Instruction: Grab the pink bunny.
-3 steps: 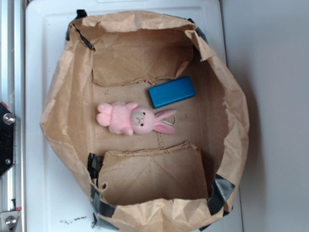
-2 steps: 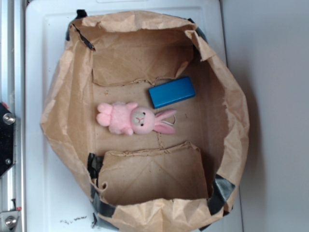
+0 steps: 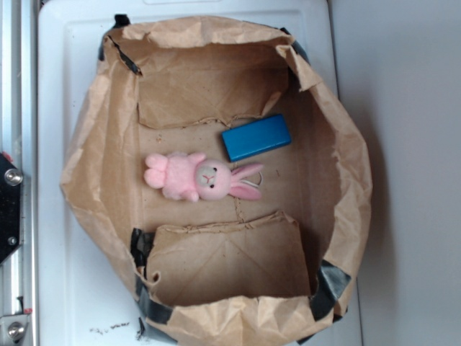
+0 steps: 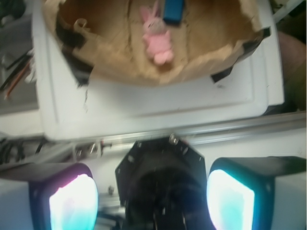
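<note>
Well ahead of my hand (image 4: pixel 151 189), the pink bunny (image 4: pixel 156 36) lies untouched inside the paper bag (image 4: pixel 115 62). I'm only approaching, fingers spread wide. Next I must reach in over its body.

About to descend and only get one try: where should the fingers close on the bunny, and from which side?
Grip the bunny across its plump torso, coming straight down from above. It lies flat on the bag floor, ears toward the block, clear of it. The torso looks like its thickest, softest part; the ears are thin. The gripper is open.
</note>
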Tool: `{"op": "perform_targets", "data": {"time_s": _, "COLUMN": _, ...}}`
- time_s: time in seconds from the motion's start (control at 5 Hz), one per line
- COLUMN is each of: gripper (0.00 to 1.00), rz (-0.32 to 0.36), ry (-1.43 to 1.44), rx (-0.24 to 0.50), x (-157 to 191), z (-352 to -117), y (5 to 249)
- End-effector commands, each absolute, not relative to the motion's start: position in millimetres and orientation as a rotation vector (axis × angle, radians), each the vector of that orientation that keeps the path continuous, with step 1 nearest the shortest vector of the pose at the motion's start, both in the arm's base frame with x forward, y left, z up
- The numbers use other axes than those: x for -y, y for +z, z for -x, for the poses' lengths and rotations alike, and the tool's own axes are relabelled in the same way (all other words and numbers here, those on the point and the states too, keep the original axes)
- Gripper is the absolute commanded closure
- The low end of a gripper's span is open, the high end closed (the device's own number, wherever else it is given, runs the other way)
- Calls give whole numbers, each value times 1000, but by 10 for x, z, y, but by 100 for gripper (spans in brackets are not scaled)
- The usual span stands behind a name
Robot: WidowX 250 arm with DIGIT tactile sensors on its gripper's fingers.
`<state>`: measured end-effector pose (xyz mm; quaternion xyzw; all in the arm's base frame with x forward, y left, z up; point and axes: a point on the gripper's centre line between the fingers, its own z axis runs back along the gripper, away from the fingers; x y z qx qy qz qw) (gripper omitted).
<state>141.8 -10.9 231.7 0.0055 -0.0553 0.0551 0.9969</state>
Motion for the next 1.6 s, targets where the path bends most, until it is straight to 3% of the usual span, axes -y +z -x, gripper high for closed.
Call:
{"op": "perform_targets", "data": {"time_s": 0.0, "gripper": 0, "rz": -8, "ry": 137, "rx": 219, "x": -12, "z": -1839, "y": 2263}}
{"op": "perform_targets", "data": {"time_s": 0.2, "gripper": 0, "rz": -43, "ry": 145, "rx": 306, "x": -132, "z": -2021, "y": 2035}}
{"op": "perform_targets", "data": {"time_s": 0.4, "gripper": 0, "rz": -5, "ry": 138, "rx": 296, "x": -198, "z": -2139, "y": 1829}}
{"op": "perform_targets", "data": {"time_s": 0.6, "gripper": 0, "rz": 6, "ry": 143, "rx": 234, "x": -244, "z": -2294, "y": 1626}}
{"op": "perform_targets", "data": {"time_s": 1.4, "gripper": 0, "rz": 6, "ry": 143, "rx": 234, "x": -244, "z": -2294, "y": 1626}}
